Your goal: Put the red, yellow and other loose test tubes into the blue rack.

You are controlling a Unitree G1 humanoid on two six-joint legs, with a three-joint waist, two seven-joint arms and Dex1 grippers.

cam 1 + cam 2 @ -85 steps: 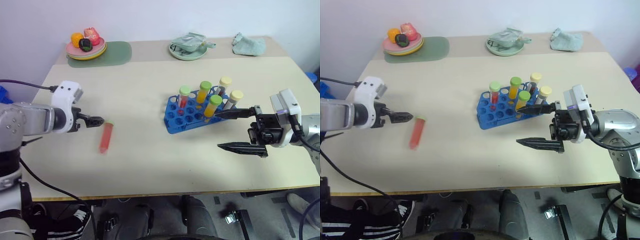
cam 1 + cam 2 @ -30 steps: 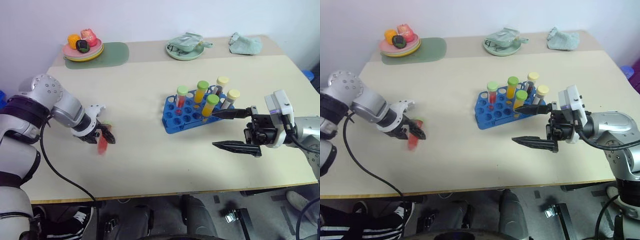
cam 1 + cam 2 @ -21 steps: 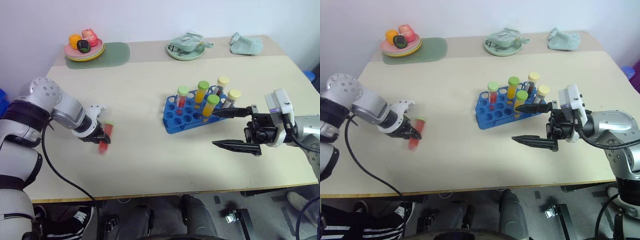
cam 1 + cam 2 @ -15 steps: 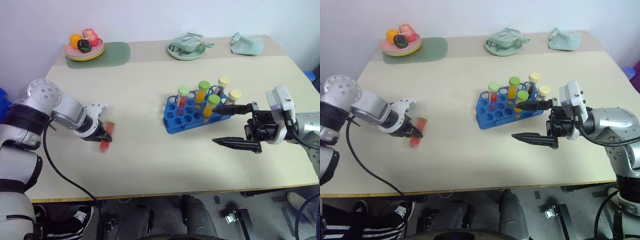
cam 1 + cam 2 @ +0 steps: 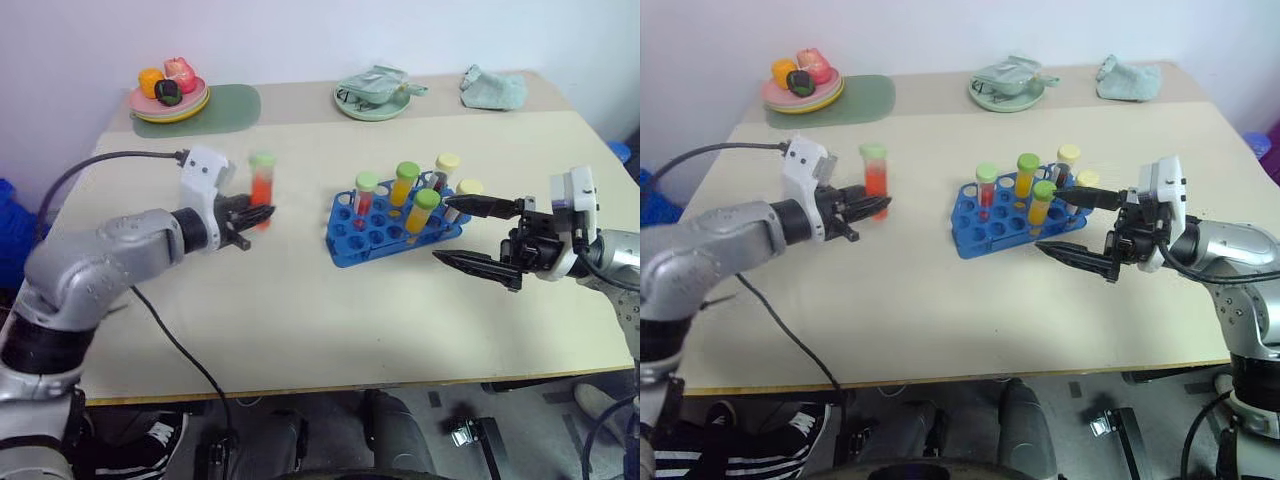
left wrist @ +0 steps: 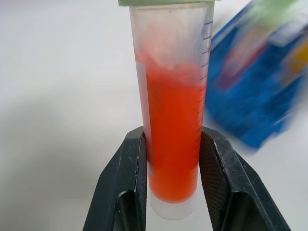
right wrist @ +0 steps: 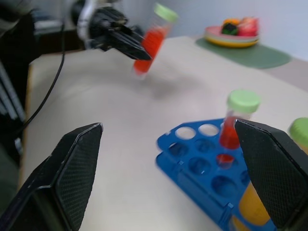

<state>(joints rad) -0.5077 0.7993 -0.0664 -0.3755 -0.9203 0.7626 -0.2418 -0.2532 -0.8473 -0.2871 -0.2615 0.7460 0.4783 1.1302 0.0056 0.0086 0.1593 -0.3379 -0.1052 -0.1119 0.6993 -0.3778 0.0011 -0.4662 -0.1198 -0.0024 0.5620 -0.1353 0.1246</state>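
A red test tube point(image 5: 262, 188) with a green cap stands upright in the air, left of the blue rack point(image 5: 350, 246). My left gripper point(image 5: 260, 212) is shut on its lower part. In the left wrist view both fingers point(image 6: 126, 183) press the sides of the tube point(image 6: 173, 130). The rack holds several capped tubes, red, yellow and dark ones. Just right of the rack my right gripper point(image 5: 442, 229) hangs open with nothing between its fingers. In the right wrist view I see the rack point(image 7: 192, 161) close by and the held tube point(image 7: 149, 41) beyond it.
At the back left a plate of toy fruit point(image 5: 168, 92) rests on a green mat point(image 5: 228, 106). A green plate with a crumpled item point(image 5: 376, 92) and a pale cloth point(image 5: 494, 88) lie along the back edge. Bare tabletop point(image 5: 300, 310) lies in front of the rack.
My left gripper closed on the red tube, lifted it off the table, carried it right toward the rack and turned it upright. My right gripper stayed open and shifted slightly.
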